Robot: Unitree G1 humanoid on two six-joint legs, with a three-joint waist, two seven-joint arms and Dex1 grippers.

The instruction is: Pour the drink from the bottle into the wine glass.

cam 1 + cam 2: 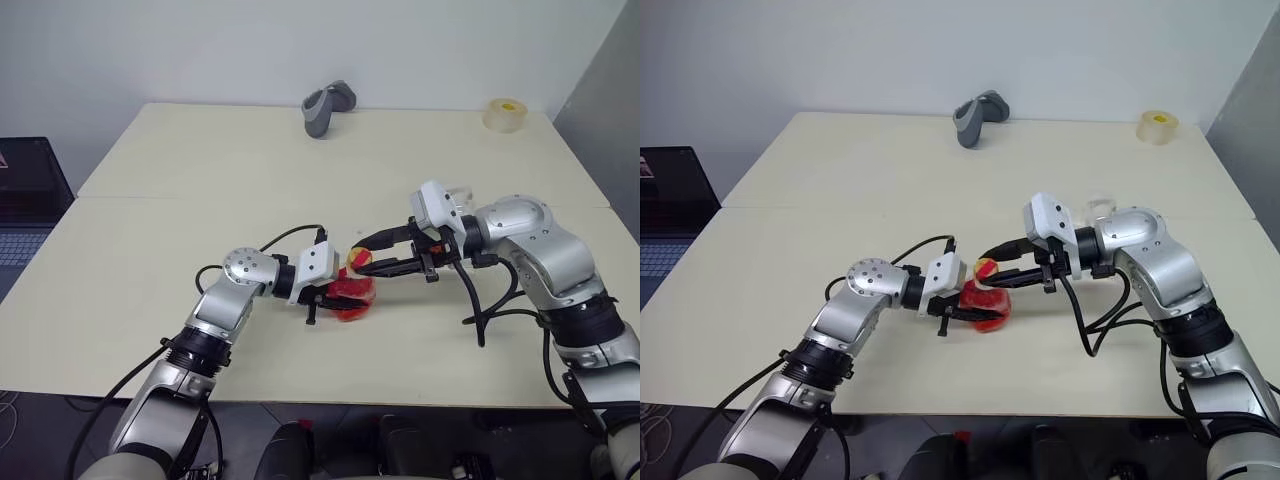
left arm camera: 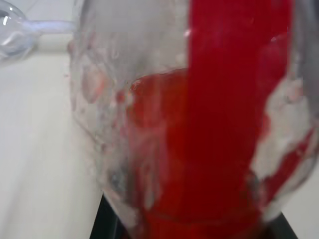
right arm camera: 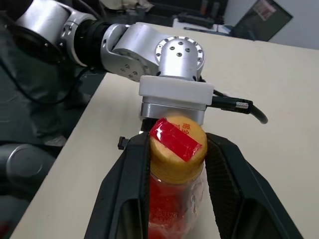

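Observation:
The small clear bottle (image 1: pixel 352 296) with red drink (image 2: pixel 224 124) inside is near the table's middle front, its red label toward me. My left gripper (image 1: pixel 335 298) comes in from the left and is shut on the bottle's body. My right gripper (image 1: pixel 362 262) reaches in from the right, and its black fingers (image 3: pixel 132 174) are closed on either side of the red-and-yellow cap (image 3: pixel 177 142). The clear wine glass (image 1: pixel 1099 208) stands behind my right forearm, mostly hidden by it; part of it also shows in the left wrist view (image 2: pixel 10 30).
A grey handheld object (image 1: pixel 327 106) lies at the table's far edge, and a roll of tape (image 1: pixel 505 113) sits at the far right corner. A laptop (image 1: pixel 25 200) is off the table's left side. Black cables (image 1: pixel 480 310) loop under my right arm.

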